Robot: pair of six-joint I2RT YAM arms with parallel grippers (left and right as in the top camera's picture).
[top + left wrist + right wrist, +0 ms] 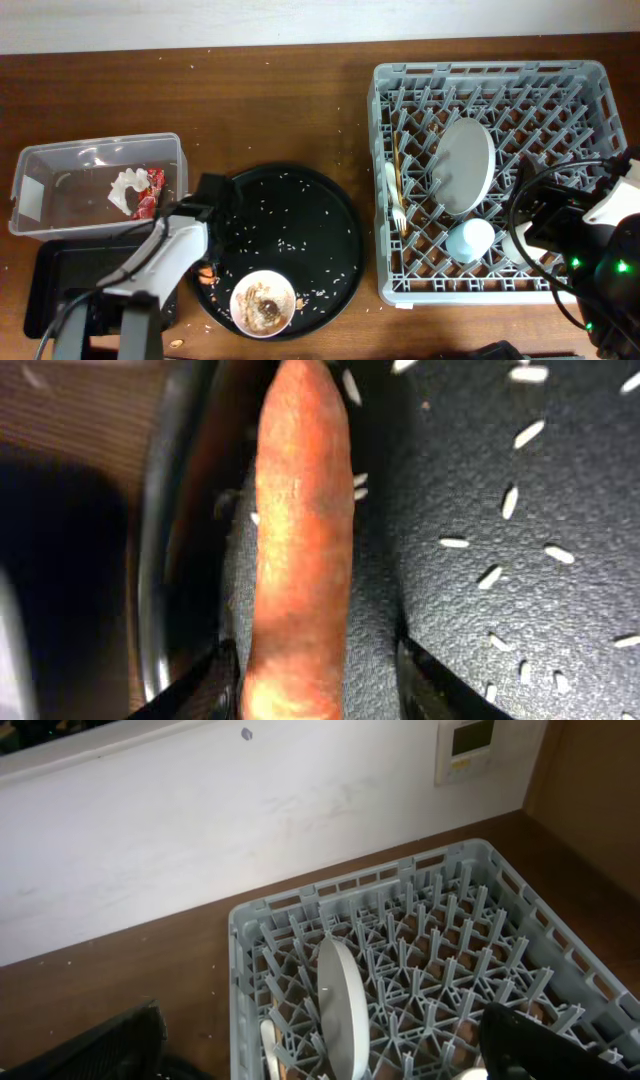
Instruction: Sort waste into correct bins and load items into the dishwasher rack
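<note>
While your right arm hangs over the grey pegged dishwasher rack [590, 80], right of the round black tray [335, 205], the right gripper [548, 222] gapes wide on nothing. At the pebbled tray's left rim, your left gripper [318, 690] straddles the small orange carrot [300, 540], smooth and tapered. Its fingertips are cropped, so you cannot tell whether it pinches.

White plate [466, 165] stands on edge in the dishwasher rack [490, 72].
</note>
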